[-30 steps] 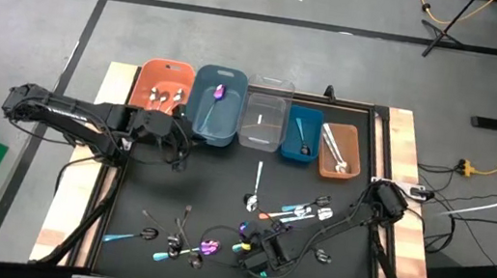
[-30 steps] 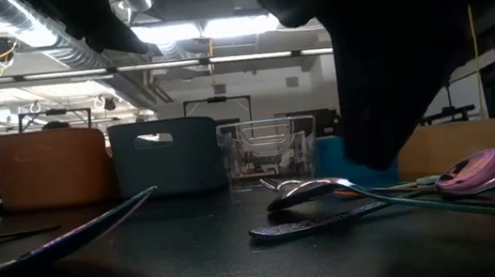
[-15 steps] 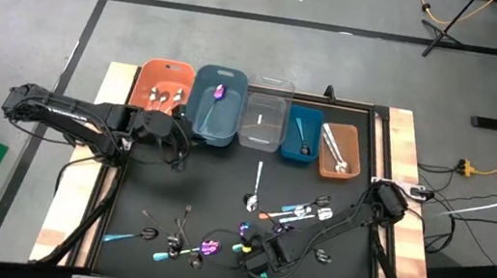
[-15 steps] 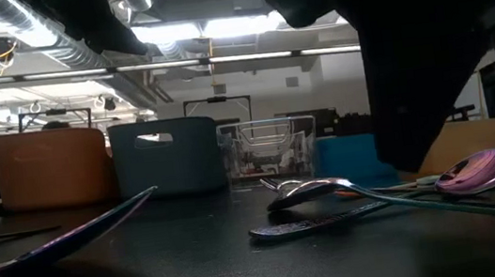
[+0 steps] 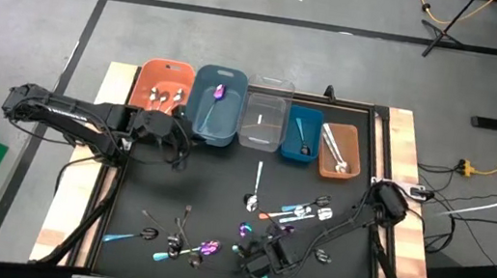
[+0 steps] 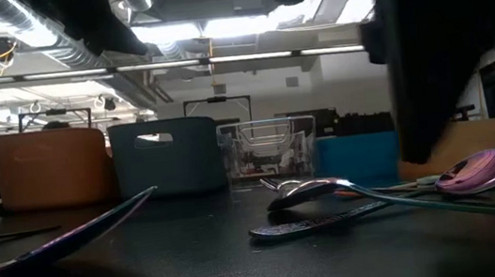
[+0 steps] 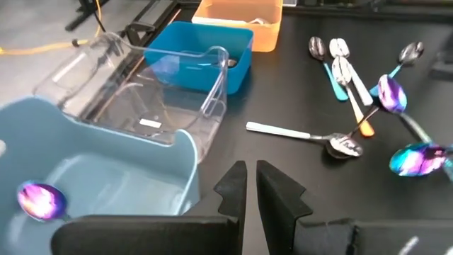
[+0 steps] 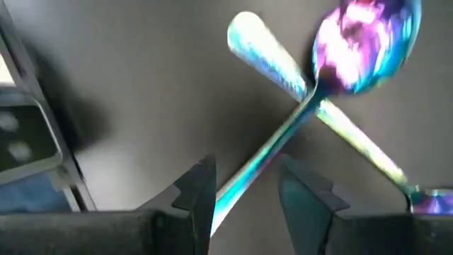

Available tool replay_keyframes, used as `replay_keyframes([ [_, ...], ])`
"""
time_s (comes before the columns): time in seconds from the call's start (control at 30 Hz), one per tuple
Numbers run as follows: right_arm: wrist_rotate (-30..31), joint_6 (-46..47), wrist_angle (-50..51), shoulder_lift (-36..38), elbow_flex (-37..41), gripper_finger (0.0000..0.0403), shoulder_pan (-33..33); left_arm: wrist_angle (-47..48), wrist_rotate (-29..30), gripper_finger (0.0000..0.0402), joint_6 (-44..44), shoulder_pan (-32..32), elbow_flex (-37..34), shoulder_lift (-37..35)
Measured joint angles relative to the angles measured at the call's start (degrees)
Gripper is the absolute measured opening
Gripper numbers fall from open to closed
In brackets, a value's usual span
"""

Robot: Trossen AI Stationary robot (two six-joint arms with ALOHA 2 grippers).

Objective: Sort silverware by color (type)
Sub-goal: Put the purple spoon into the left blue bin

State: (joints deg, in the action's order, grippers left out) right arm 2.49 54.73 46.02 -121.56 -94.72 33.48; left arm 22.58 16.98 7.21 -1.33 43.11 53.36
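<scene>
Colours on my work table, seen from above.
I see a black mat (image 5: 221,194) on pale wood. Five bins line its far edge: orange (image 5: 162,85), grey-blue (image 5: 217,105), clear (image 5: 265,114), bright blue (image 5: 303,134) and brown (image 5: 339,151). A purple spoon (image 5: 218,91) lies in the grey-blue bin. My wrist camera shows a shiny purple-pink spoon bowl (image 8: 366,44) on a teal handle, crossing another teal handle (image 8: 272,58). Both arms are black.

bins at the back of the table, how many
5, in one row along the far edge, left to right in the high view: orange bin, grey-blue bin, clear bin, blue bin, brown bin. None appears hidden.
</scene>
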Motion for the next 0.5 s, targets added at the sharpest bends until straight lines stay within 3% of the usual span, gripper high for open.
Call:
replay_keyframes([
  [0.27, -3.4, -1.2, 10.7, -0.2, 0.0, 0.014, 1.5, -0.1, -0.1, 0.0028, 5.8, 0.0, 0.0, 0.0],
  [0.5, -3.5, -1.2, 10.6, -0.2, 0.0, 0.014, 1.1, -0.1, 0.0, 0.0028, 5.9, 0.0, 0.0, 0.0],
])
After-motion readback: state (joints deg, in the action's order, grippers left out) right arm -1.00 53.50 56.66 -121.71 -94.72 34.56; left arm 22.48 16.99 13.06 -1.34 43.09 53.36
